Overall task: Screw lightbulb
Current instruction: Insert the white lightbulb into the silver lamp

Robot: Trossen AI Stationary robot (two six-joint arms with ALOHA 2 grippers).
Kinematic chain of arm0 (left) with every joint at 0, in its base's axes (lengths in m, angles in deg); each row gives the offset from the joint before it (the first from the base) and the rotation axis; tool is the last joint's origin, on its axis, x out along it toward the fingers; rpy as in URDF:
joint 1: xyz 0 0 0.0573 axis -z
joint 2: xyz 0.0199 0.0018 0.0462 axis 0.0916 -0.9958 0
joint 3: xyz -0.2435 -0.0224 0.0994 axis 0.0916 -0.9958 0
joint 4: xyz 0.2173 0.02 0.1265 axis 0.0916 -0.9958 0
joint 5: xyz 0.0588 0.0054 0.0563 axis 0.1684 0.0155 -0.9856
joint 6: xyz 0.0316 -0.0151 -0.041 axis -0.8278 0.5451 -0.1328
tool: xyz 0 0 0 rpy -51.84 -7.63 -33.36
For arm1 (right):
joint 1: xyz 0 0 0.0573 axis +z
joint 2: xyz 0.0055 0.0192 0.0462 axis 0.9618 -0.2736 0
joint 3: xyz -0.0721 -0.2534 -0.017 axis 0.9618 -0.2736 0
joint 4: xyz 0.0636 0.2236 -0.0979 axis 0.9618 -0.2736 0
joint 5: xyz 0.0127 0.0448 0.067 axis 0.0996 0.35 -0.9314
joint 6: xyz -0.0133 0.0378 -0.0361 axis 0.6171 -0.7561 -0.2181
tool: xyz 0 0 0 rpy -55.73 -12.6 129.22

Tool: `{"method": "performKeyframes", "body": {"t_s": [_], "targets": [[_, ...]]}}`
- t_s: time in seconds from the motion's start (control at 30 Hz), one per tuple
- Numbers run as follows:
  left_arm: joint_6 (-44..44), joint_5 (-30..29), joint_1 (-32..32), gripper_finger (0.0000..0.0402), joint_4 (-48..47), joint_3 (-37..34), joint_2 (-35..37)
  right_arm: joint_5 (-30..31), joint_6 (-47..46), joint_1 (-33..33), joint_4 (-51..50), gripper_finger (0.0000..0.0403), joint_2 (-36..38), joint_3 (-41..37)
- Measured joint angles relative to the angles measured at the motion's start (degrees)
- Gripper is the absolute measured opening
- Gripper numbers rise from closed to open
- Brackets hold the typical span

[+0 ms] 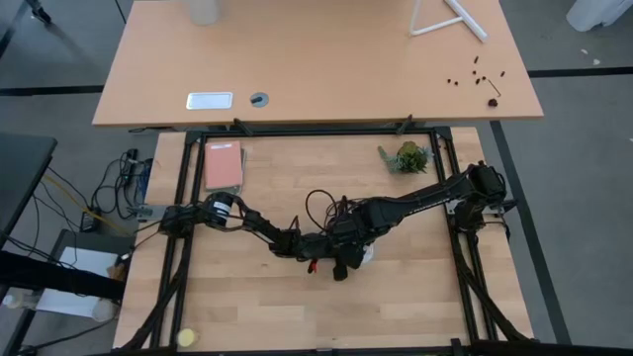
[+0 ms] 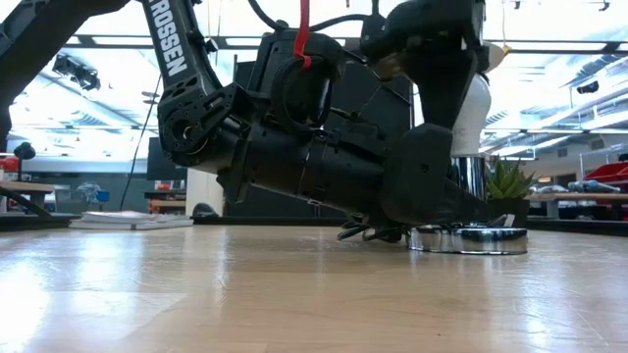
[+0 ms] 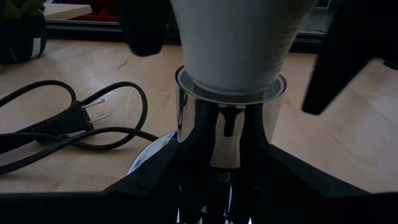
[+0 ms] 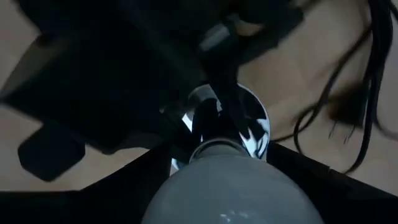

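The light wooden table (image 1: 415, 287) carries everything, its planked top pale and smooth. Across it the two dark arms meet near the middle. The left gripper (image 3: 211, 186) lies low, its fingers narrowed around the socket (image 3: 227, 134), a polished chrome cylinder on a round mirror-bright base (image 2: 469, 239) that rests flat on the wood. The right gripper (image 4: 217, 177) comes down from above, its fingers part closed on the lightbulb (image 3: 239, 43), whose matte white glass tapers into the socket's mouth. So the bulb stands upright in the socket, at the middle of the table, with its screw end hidden inside.

I judge the turning is under way. To do it well, the right gripper should keep the bulb's axis straight over the socket and twist gently, since the smooth glass may slip or crack under a hard squeeze. The left one should hold the slick chrome firmly so the base does not spin.

A thin black cord (image 3: 74, 127) loops beside the base, ending in a plug (image 4: 347, 118). A small green plant (image 1: 408, 157) sits well apart.
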Motion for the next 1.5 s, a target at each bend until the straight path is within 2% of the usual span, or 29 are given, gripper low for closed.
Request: {"method": "performKeyframes", "body": {"t_s": [0.17,0.33,0.87,1.27,1.37,1.5], "targets": [[-0.02,-0.02,0.00,0.0195,-0.03,0.00,0.00,-0.19,-4.75,-0.02,-0.65,0.0274,-0.04,-0.07],[0.02,-0.07,0.00,0.0195,-0.01,0.00,0.00,-0.40,-0.84,-0.13,-0.57,0.0275,0.14,-0.13],[0.33,-0.17,0.00,0.0195,0.01,0.01,0.00,-2.10,35.86,0.04,0.11,0.0396,1.40,1.08],[0.11,-0.17,0.00,0.0196,0.01,0.01,0.00,-2.09,74.71,2.39,-0.15,0.0389,1.46,1.58],[-0.04,-0.22,0.00,0.0196,0.01,0.01,0.00,-1.85,80.68,2.38,-0.59,0.0385,1.46,1.58],[-0.04,-0.20,0.00,0.0196,-0.01,0.01,0.00,-1.87,83.33,2.06,-0.32,0.0361,1.46,1.04]]}}
